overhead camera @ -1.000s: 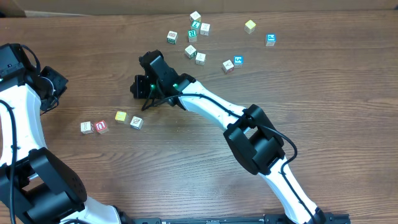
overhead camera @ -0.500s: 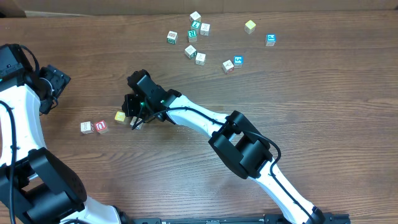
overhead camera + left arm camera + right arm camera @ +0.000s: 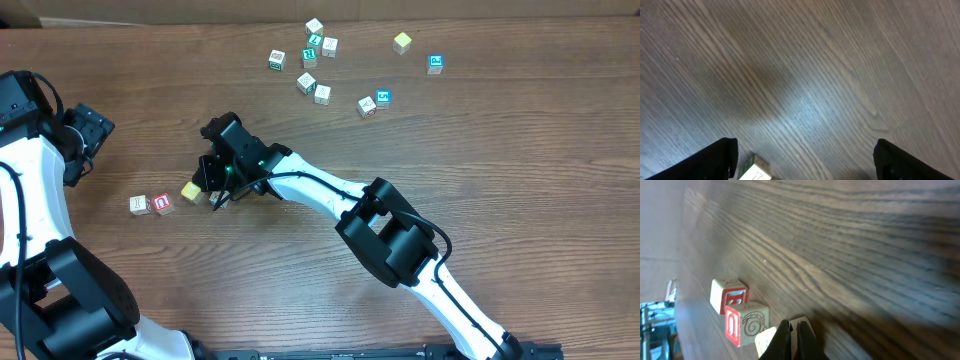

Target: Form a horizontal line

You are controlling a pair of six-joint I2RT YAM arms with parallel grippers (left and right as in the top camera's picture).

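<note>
since half a second ago the yellow block [image 3: 189, 191] has slid slightly left, closer to the red block [image 3: 162, 204] and white block [image 3: 139, 205]. the right hand [image 3: 794, 332] – fingers clenched together on nothing – sits just beside it on the wooden surface [image 3: 520, 150]. the left hand [image 3: 805, 159] hangs released, apart from the row – loose blocks [image 3: 322, 94] lie farther back.

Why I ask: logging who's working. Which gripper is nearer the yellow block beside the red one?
Right. Overhead, the right gripper is just right of the yellow block; the left gripper hangs far up-left.
</note>
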